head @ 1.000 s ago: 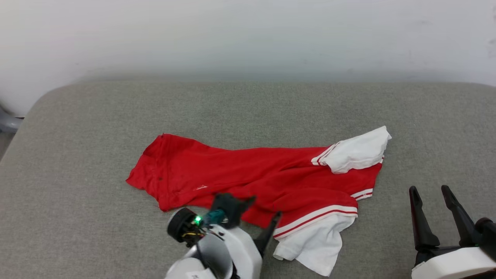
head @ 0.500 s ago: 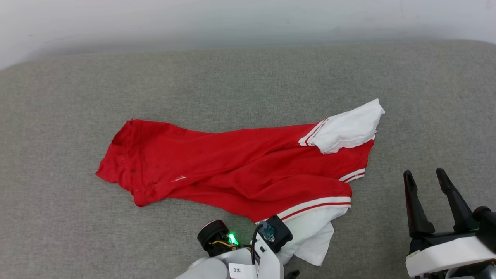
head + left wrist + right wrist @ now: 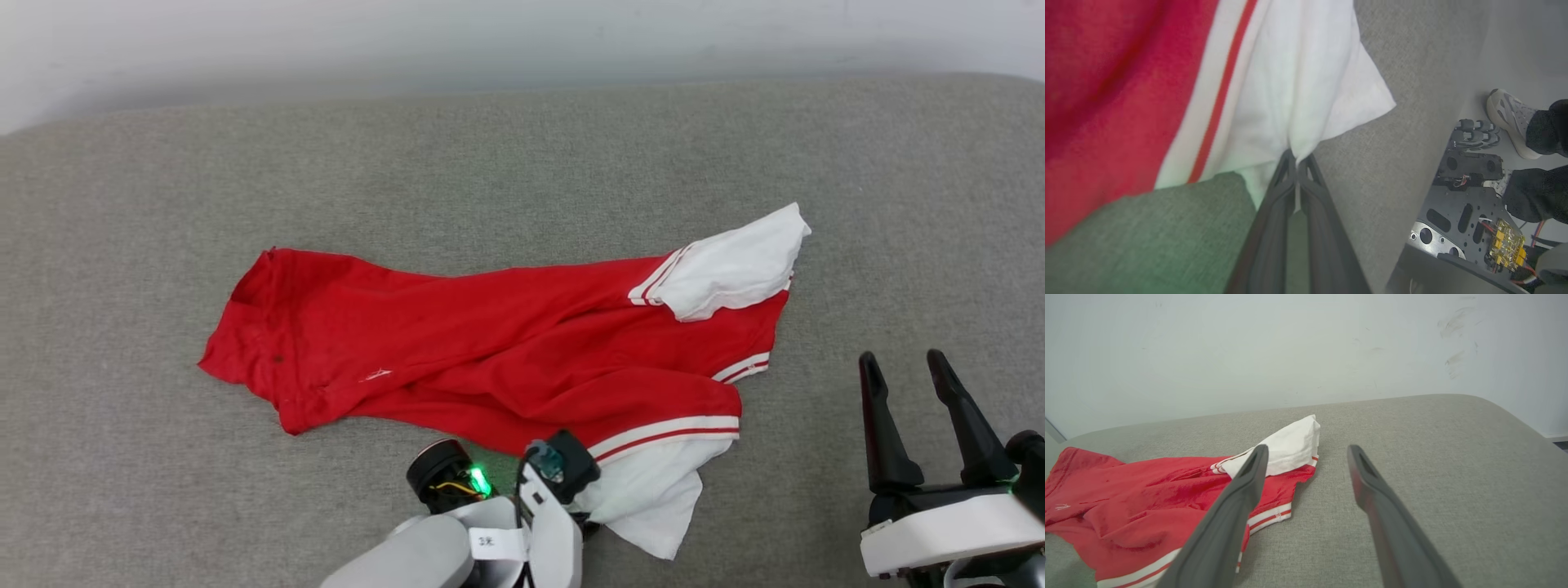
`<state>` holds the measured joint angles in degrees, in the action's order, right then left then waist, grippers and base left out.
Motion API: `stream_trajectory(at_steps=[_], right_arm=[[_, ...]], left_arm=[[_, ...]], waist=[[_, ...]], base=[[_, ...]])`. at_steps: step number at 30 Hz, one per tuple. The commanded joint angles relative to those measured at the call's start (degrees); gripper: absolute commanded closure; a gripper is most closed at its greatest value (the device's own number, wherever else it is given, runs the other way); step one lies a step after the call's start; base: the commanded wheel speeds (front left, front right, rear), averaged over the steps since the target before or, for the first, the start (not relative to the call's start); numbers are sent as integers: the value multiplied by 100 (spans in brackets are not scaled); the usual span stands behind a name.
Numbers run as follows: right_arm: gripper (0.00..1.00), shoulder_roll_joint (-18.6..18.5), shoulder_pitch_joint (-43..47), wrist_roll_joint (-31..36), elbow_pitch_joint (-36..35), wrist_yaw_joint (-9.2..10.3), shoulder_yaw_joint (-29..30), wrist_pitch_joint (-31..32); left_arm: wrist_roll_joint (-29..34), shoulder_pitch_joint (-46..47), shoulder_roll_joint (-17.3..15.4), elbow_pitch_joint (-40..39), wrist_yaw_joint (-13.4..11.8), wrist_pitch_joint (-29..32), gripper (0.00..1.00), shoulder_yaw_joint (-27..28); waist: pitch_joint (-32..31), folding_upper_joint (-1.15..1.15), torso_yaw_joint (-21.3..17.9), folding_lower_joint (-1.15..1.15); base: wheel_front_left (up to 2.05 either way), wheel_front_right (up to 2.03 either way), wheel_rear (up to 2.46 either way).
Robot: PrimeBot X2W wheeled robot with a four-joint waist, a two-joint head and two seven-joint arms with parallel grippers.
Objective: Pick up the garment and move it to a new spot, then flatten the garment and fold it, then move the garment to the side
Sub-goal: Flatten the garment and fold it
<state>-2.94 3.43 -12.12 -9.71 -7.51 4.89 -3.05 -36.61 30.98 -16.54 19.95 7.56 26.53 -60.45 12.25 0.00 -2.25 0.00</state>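
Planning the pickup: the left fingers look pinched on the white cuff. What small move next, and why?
Probably a short lift of the left gripper: its jaws are shut on the white cuff of the garment, which lies crumpled on the grey cushion. The right gripper stands open, clear of the cloth, so lifting would test the hold.

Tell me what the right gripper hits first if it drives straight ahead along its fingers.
Probably the white wall behind the grey cushion. The right gripper points nearly level, so it should pass above the cushion; depth is unclear.
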Motion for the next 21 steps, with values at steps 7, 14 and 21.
stream_trajectory(at_steps=[7,14,21], right_arm=[[0,9,100,-131,126,4,116,11],[0,8,176,-152,153,4,200,81],[0,8,274,-182,111,4,272,167]], left_arm=[[-44,-403,-619,-415,-548,-683,100,519],[-253,-809,-1293,-884,-1135,-809,100,1043],[-676,-1391,-2024,-990,-1732,-900,100,1684]], waist=[[-455,0,497,0],[-693,0,898,0],[-800,0,1107,0]], base=[[0,0,0],[0,0,0],[0,0,0]])
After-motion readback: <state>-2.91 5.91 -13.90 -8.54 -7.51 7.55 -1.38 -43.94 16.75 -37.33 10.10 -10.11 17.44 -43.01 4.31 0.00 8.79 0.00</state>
